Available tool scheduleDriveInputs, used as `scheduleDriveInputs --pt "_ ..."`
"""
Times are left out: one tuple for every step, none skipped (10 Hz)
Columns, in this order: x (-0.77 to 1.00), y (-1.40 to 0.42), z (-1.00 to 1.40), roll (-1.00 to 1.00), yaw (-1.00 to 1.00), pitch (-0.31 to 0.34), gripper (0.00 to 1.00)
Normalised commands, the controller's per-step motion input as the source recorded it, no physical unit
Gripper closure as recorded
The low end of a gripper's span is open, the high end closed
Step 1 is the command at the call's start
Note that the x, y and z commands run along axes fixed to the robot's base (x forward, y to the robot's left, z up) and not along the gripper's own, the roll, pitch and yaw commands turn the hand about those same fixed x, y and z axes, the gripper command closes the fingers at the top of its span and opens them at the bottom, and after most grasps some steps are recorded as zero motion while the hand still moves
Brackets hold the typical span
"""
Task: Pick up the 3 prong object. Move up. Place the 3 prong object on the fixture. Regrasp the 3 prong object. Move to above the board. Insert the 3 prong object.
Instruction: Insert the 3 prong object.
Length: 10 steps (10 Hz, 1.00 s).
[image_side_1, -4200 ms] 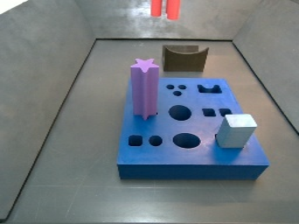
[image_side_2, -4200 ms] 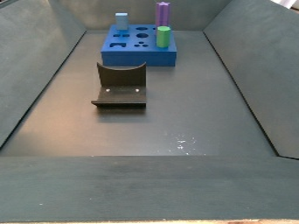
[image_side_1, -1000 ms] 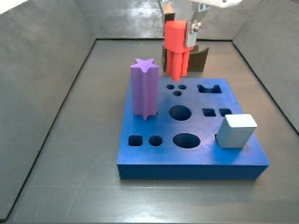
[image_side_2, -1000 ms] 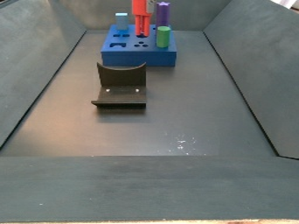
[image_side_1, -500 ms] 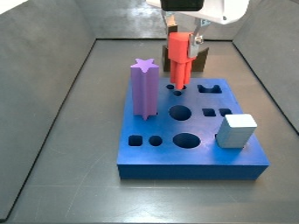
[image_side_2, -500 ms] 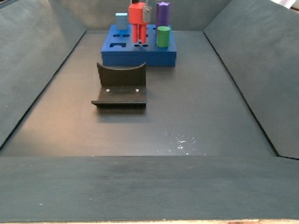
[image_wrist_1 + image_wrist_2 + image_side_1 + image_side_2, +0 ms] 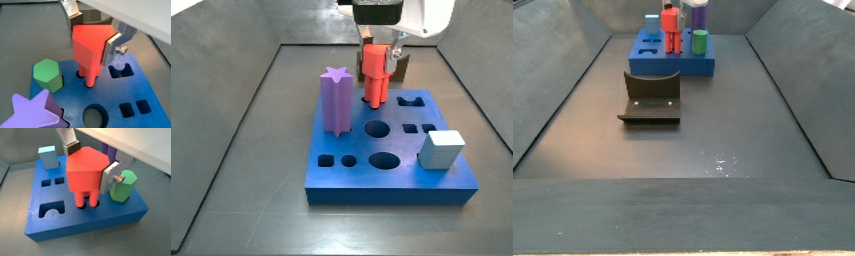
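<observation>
gripper [image 7: 93, 30] — flat silver finger plates, one screw | white housing above

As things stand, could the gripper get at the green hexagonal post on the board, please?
Probably not yet: the gripper is shut on the 3 prong object, whose prongs are entering the board. The green hexagonal post stands uncovered beside it, so access looks free after release.

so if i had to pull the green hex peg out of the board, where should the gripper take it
Grip the green hex peg on its upper half, coming straight down from above, pads on two opposite flat faces. It stands upright in the board. The gripper, shut on the 3 prong object, is close beside it.
</observation>
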Motion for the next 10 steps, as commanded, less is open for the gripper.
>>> scheduleDriveInputs --pt "0.00 0.16 -0.37 0.08 0.00 0.000 1.00" --pt "0.00 0.00 -0.08 0.02 0.00 0.000 1.00" --pt "0.00 0.00 -0.14 0.01 0.00 0.000 1.00" --pt "0.01 0.07 -0.34 0.13 0.01 0.000 1.00" --pt "0.00 0.00 -0.31 0.12 0.01 0.000 1.00" --pt "0.00 -0.01 -0.17 0.15 0.16 0.000 1.00" --pt "0.00 -0.01 -0.17 0.06 0.22 0.000 1.00" --pt "0.00 0.00 -0.17 0.07 0.28 0.000 1.00" --pt "0.00 -0.01 -0.02 0.00 0.20 0.000 1.00" --pt "0.00 0.00 0.00 0.00 0.00 -0.004 1.00"
